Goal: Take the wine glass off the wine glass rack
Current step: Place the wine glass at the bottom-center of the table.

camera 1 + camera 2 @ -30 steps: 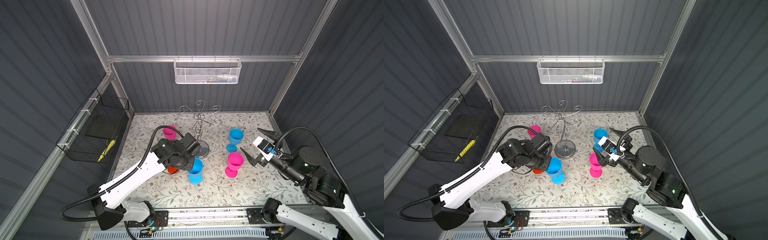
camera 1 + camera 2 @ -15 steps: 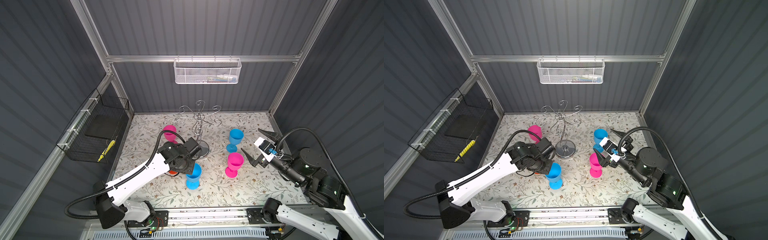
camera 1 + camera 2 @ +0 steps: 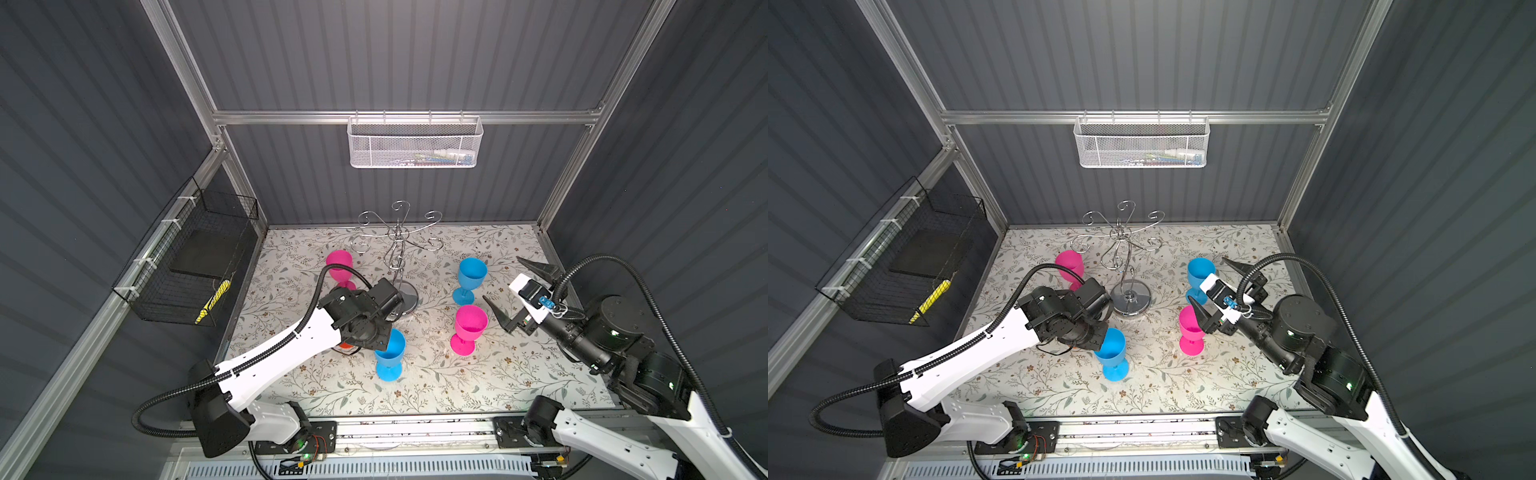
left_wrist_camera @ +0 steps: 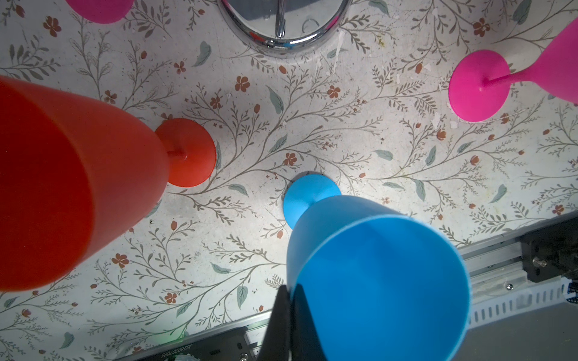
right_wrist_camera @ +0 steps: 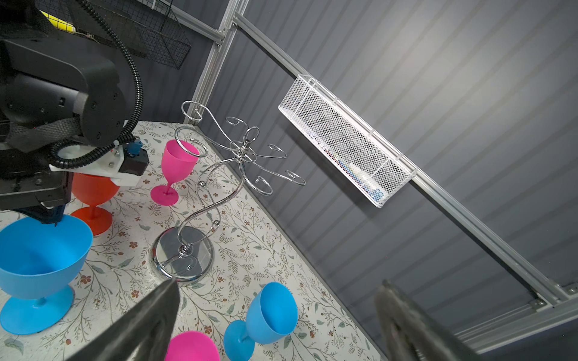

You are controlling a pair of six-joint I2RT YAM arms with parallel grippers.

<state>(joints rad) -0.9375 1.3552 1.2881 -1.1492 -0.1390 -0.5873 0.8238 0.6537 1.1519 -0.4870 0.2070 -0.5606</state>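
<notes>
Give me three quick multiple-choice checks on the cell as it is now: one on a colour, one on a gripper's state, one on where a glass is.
1. What colour is the glass whose rim the left gripper pinches?
A. pink
B. blue
C. orange

2. How is the right gripper?
A. open, holding nothing
B. shut on a pink glass
C. shut, holding nothing

3. Where is the orange glass?
A. between the right gripper's fingers
B. held up in the air
C. standing on the table under the left arm

Key:
1 B: the left wrist view shows it shut on the rim of the blue glass.
2 A: its jaws stand wide apart in both top views, with nothing between them.
3 C: the wrist views show its foot flat on the floral surface.
</notes>
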